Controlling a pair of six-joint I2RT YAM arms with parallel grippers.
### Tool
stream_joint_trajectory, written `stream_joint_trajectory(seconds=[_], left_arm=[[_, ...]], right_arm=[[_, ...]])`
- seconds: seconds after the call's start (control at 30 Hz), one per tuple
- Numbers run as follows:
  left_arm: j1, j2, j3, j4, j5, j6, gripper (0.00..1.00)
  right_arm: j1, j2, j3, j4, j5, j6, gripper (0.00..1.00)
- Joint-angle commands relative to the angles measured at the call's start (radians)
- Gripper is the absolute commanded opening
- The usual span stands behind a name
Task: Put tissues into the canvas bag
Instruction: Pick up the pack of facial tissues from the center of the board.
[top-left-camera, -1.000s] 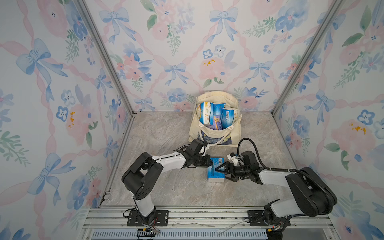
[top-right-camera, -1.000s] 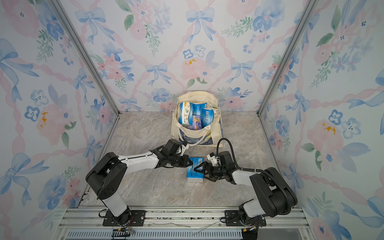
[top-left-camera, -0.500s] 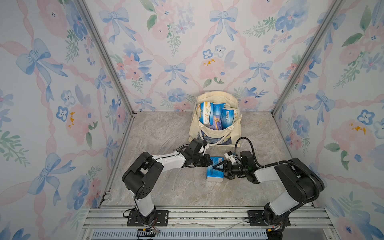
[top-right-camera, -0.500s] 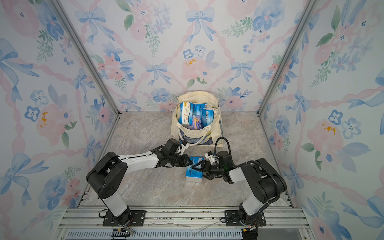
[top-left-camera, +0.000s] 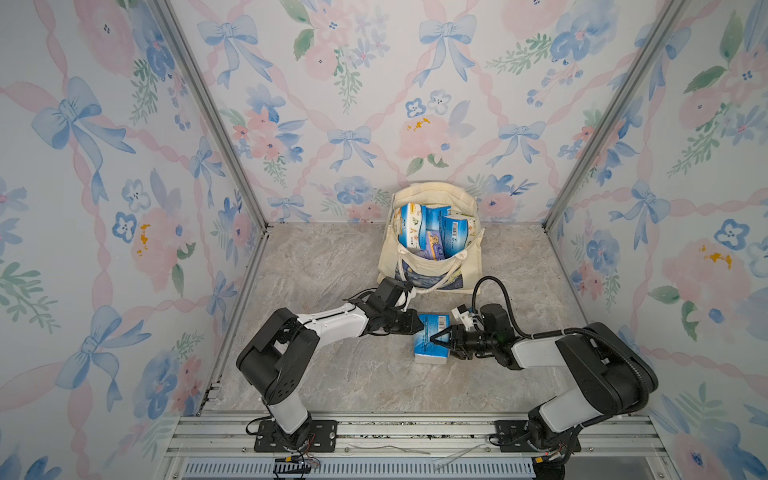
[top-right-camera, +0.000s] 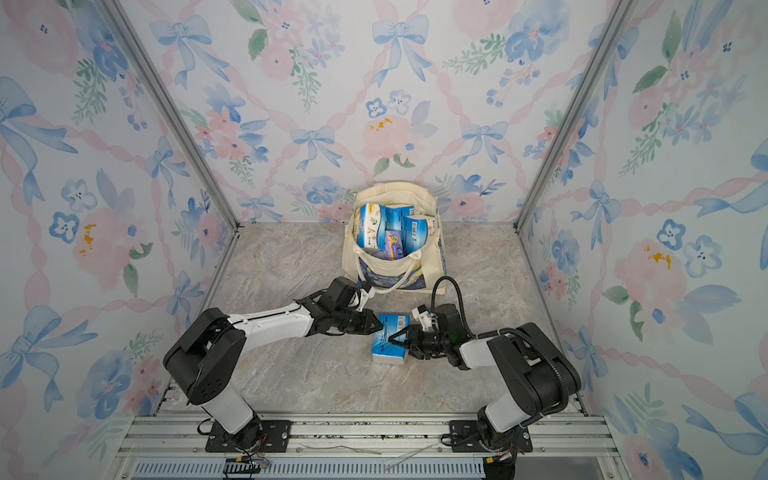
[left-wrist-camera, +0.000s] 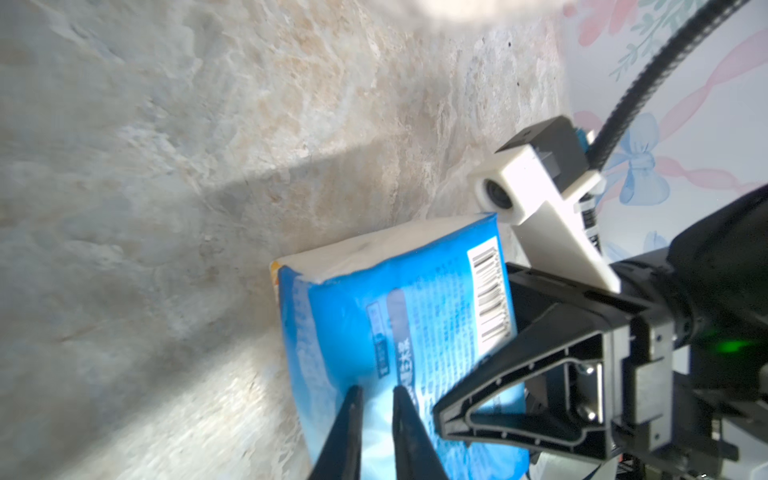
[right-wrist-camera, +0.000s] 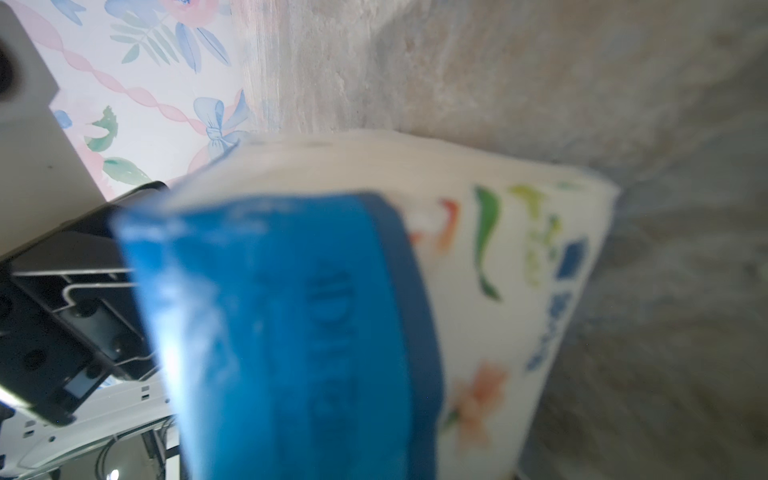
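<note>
Marbled tabletop (top-left-camera: 332, 270), floral walls (top-left-camera: 353, 104) — metal rail (top-left-camera: 374, 430)

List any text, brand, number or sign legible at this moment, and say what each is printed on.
Nothing reads clearly enough to quote.
On the loose tissue pack: a barcode, digits too small to read; small print on its blue face, seemingly Chinese, blurred.
Right wrist view, same pack: large letters on a dark-blue band, blurred.
On the packs in the canvas bag: one barcode label, all print too small.

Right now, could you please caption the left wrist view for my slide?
Left gripper, jaws slightly parted, at a blue tissue pack on the marble tabletop; the right gripper straddles the pack opposite.
</note>
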Motion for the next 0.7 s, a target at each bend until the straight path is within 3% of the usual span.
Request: stream_joint_trajectory(seconds=[0.0, 0.13, 0.27, 0.5, 0.67], left_arm=[[0.043, -0.077, -0.041, -0.113, -0.053, 0.030, 0.28], [0.098, -0.175, -0.082, -0.139, -0.082, 0.029, 0.38], [0.129, -0.267, -0.087, -0.165, -0.139, 0.039, 0.40], [0.202, -0.403, -0.080, -0.177, -0.283, 0.045, 0.40], [0.234, -0.462, -0.035, -0.175, -0.379, 0.085, 0.40]], right_arm=[[0.008, -0.104, 0.060, -0.299, 0.028, -0.146, 0.52], [-0.001, -0.254, 0.120, -0.595, 0.073, -0.291, 0.52], [-0.060, -0.426, 0.166, -0.849, 0.152, -0.381, 0.52], [-0.128, -0.721, 0.363, -1.201, 0.522, -0.459, 0.53], [-0.128, -0.751, 0.612, -1.301, 0.751, -0.578, 0.53]])
